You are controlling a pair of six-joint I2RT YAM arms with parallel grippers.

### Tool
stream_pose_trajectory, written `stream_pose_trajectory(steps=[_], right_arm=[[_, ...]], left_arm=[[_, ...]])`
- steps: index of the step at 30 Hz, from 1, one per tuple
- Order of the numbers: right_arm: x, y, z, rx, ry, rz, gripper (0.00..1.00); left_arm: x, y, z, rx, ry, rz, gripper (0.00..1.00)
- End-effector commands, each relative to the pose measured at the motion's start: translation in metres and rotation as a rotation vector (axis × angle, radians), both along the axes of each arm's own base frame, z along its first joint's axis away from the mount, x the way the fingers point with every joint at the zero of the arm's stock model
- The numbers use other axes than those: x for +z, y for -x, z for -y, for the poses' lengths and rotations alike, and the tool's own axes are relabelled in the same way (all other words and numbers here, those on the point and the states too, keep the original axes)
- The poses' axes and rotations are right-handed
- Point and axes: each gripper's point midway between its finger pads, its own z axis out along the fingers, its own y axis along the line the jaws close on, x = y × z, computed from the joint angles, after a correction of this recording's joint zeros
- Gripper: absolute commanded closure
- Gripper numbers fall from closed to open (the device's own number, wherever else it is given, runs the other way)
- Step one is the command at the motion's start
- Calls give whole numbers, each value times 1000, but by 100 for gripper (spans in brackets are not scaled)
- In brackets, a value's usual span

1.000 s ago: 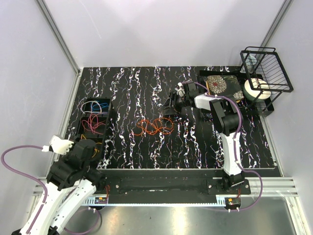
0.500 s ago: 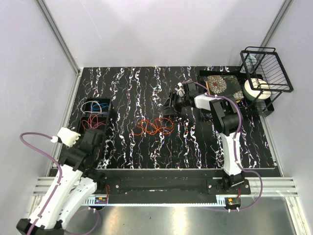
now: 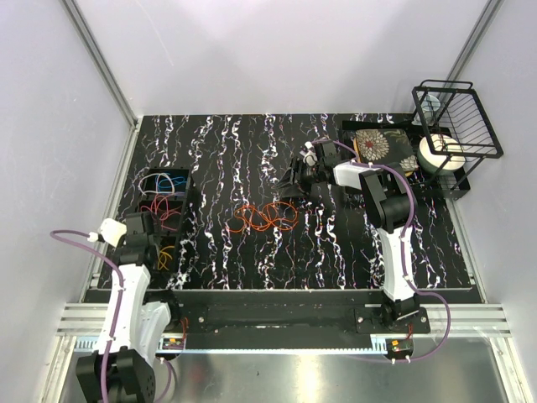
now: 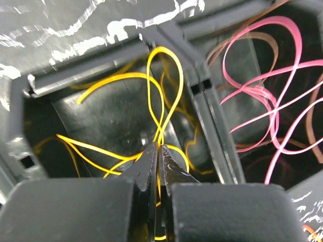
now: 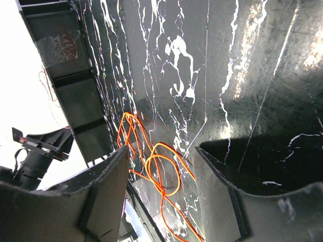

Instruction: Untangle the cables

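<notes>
Black marbled worktop (image 3: pixel 252 151): left gripper (image 4: pixel 157 151) is clamping jaws on a yellow cable (image 4: pixel 164 48) inside the tray (image 4: pixel 202 116), probably binning it by colour, while right gripper (image 5: pixel 159 151) is hovering, jaws apart, near the orange cables (image 3: pixel 265 217).

Black white-veined table (image 3: pixel 218 151); orange cables (image 3: pixel 265 217); yellow cable (image 4: pixel 162 48); pink cable (image 4: pixel 276 19)

Pale lavender walls (image 3: pixel 277 50) close us in on three sides, aluminium posts (image 3: pixel 101 63) up the corners, soft light across the black, white-veined tabletop (image 3: pixel 218 151).
</notes>
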Motion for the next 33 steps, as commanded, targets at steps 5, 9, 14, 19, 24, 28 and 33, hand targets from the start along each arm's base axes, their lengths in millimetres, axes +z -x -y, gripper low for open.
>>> stream_pose_trajectory(steps=[5, 9, 14, 19, 24, 28, 33], right_arm=[[-49, 18, 7, -2, 123, -82, 39], [-49, 18, 8, -5, 126, -80, 39], [-47, 18, 8, -4, 125, -76, 39], [-49, 18, 9, -5, 126, -79, 39], [-47, 17, 8, -4, 126, -73, 39], [-47, 18, 8, -4, 127, -75, 39], [-44, 17, 8, -7, 129, -69, 39]], left_arm=[[22, -19, 8, -61, 26, 126, 80], [55, -21, 8, -94, -9, 197, 48], [88, -21, 10, -121, -27, 270, 12], [120, -23, 16, -187, -41, 291, 1], [144, -20, 20, -222, -47, 324, 1], [162, -27, 32, -319, -52, 369, 1], [172, -49, 64, -517, -48, 345, 12]])
